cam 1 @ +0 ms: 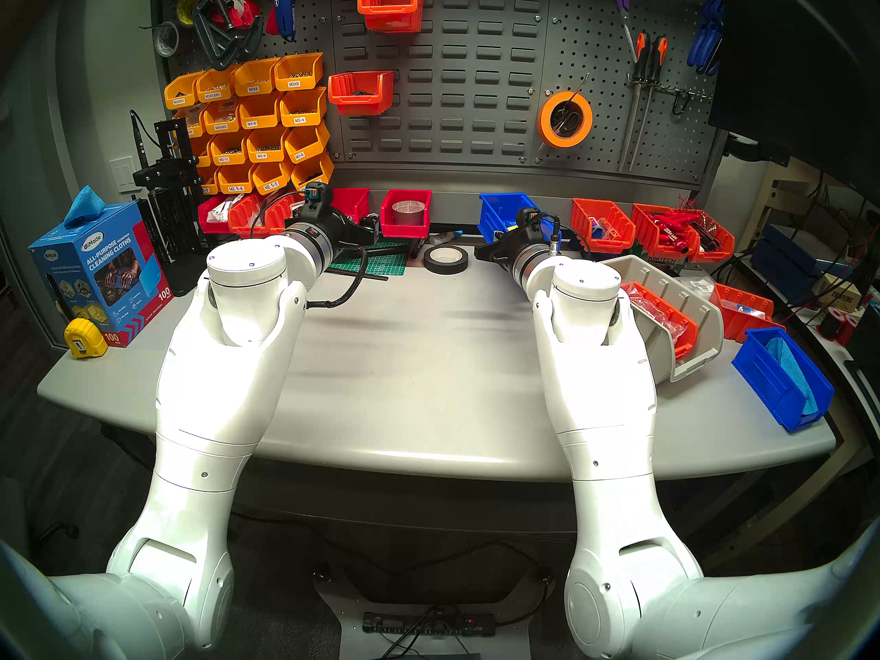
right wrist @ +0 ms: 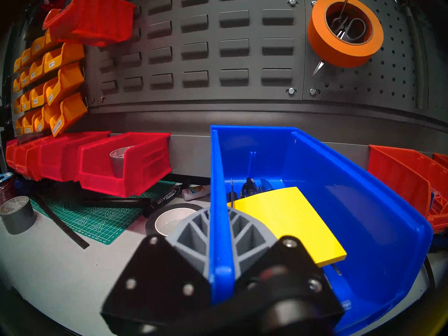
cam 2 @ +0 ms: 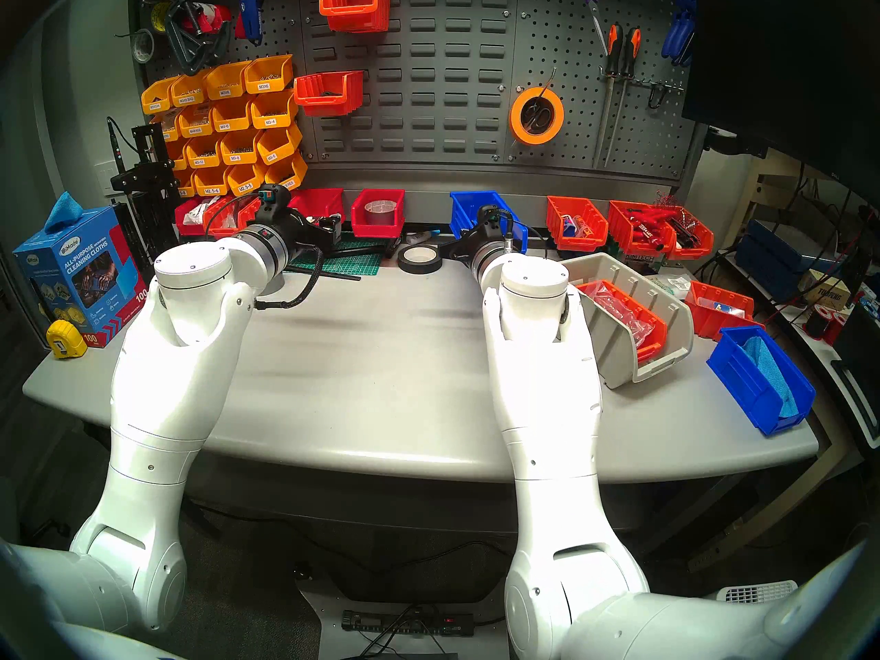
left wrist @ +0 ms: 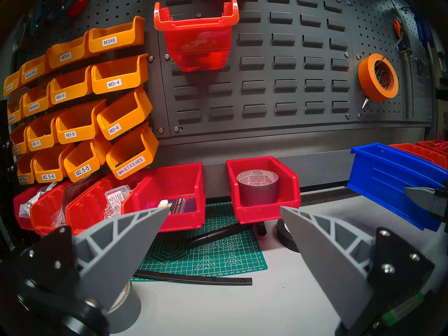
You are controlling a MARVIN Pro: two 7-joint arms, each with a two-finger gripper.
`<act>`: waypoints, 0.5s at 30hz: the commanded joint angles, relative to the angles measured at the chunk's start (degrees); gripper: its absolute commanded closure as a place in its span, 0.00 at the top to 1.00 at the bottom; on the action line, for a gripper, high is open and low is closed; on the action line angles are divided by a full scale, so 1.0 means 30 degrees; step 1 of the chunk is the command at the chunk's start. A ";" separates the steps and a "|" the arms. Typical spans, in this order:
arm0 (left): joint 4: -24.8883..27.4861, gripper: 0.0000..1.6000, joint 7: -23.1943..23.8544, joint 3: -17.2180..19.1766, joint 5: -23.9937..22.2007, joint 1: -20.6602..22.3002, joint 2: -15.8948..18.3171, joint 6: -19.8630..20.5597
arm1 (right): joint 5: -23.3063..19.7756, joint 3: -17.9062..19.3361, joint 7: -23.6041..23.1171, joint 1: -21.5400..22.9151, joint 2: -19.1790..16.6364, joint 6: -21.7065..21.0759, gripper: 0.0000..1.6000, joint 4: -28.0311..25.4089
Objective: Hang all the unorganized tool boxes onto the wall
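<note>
One wall of the blue bin (right wrist: 315, 182) pinched in my right fingers (right wrist: 219, 231); left fingers (left wrist: 224, 208) wide, empty. Below the louvred wall (right wrist: 218, 49), this lopsided grip may let it twist, spilling the yellow pad (right wrist: 288, 224).

Blue bin (right wrist: 363, 207), yellow pad (right wrist: 288, 221); red bin (left wrist: 263, 190); green gridded mat (left wrist: 213, 253); dark grey slotted wall (cam 1: 466, 73).

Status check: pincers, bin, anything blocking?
Right pincer shut on blue bin side wall. Left pincer open, empty. Louvred wall ahead, nothing blocking.
</note>
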State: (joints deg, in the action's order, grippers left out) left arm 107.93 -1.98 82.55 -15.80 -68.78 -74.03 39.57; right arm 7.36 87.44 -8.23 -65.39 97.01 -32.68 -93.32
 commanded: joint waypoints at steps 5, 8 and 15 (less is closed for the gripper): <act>0.0254 1.00 -0.0029 0.0024 -0.0012 0.0352 0.0018 -0.0142 | 0.0095 0.0379 0.0125 0.3041 0.0082 0.1207 0.00 0.2119; 0.0254 1.00 -0.0045 0.0015 -0.0035 0.0354 0.0034 -0.0144 | 0.0132 0.0511 0.0145 0.3363 0.0008 0.1466 0.00 0.2756; 0.0255 1.00 -0.0081 -0.0006 -0.0085 0.0358 0.0066 -0.0145 | 0.0129 0.0797 0.0185 0.4053 -0.0075 0.1882 0.00 0.3937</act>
State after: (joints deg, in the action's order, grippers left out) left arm 107.93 -2.22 82.41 -16.16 -68.76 -73.80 39.56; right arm 7.79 89.56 -7.57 -58.70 97.22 -29.58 -82.84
